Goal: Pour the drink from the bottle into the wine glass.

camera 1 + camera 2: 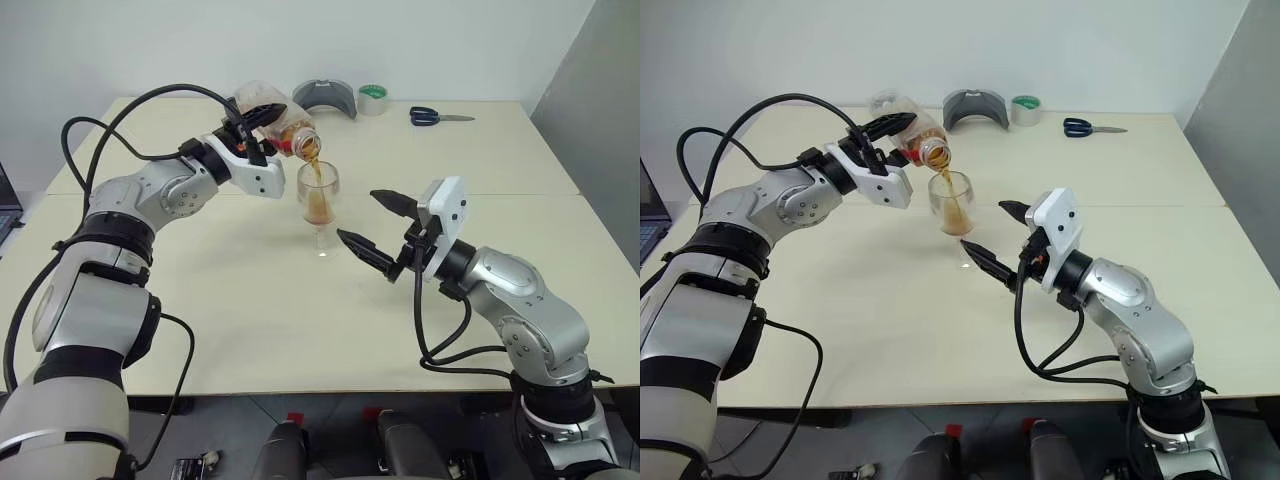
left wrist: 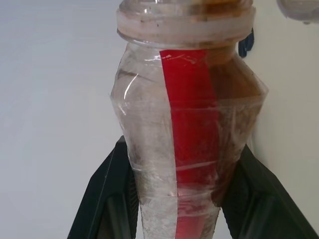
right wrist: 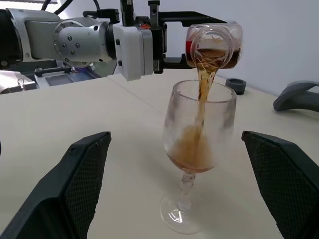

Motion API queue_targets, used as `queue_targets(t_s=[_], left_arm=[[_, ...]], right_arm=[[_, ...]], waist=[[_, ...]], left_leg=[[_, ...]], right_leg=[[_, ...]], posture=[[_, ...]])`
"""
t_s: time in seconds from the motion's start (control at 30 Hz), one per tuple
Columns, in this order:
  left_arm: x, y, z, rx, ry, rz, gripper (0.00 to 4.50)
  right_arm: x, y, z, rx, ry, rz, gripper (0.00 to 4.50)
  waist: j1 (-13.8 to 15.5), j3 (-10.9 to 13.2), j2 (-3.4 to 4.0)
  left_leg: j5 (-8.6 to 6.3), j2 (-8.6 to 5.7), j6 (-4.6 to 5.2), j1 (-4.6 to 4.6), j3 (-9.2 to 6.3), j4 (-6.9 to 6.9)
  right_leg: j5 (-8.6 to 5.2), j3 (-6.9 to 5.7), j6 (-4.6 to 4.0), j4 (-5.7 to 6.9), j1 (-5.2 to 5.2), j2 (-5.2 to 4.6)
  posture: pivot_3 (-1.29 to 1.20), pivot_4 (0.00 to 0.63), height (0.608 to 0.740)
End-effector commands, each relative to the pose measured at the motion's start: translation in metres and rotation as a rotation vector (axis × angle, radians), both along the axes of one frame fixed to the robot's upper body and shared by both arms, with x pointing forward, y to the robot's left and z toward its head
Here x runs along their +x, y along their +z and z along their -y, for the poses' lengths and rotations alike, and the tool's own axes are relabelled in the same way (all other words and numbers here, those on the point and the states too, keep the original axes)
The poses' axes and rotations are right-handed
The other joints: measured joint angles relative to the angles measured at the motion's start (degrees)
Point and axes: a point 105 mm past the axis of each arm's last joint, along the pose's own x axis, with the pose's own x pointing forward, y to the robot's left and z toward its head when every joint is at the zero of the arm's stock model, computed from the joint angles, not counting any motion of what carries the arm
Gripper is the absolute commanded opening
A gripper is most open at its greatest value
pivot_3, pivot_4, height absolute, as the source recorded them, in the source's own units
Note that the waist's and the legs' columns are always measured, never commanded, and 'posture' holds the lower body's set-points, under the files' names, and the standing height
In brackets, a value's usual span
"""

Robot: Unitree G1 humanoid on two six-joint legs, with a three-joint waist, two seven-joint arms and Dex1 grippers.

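Mid tabletop (image 1: 250,330): left pincer (image 1: 250,130) clamps bottle (image 1: 275,120) tipped mouth-down over wine glass (image 1: 319,205) so drink (image 3: 202,99) streams in. Right pincer (image 1: 372,225) gapes wide beside stem, probably guarding against tipping.

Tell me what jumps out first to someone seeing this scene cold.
The tipped bottle, clamped in the left gripper above the table's middle, sends a stream of tea-coloured drink into the wine glass right under its mouth. The right gripper waits just beside the glass with its fingers spread wide, not touching it. Scissors and a green tape roll lie at the far edge.
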Motion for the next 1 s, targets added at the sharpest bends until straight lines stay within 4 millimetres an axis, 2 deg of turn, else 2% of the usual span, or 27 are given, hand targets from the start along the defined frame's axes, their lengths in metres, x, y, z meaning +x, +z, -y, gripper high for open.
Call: queue_targets(t_s=[0.03,1.0], left_arm=[[-0.0038,0.0266,-0.0011,-0.017,-0.009,0.081,1.77],[-0.0017,0.0310,0.0002,-0.004,0.000,0.106,1.77]], right_arm=[[-0.0064,0.0050,-0.0005,0.003,0.008,0.038,4.50],[-0.0108,-0.0030,-0.0010,-0.011,0.024,0.010,4.50]], waist=[[0.01,0.00,0.00],[0.00,0.00,0.00]], left_leg=[[0.00,0.00,0.00,0.00,0.00,0.00],[0.00,-0.01,0.00,0.00,0.02,0.01]], right_leg=[[0.00,0.00,0.00,0.00,0.00,0.00],[0.00,0.01,0.00,0.01,0.00,0.00]], posture=[[0.00,0.150,0.740],[0.00,0.150,0.740]])
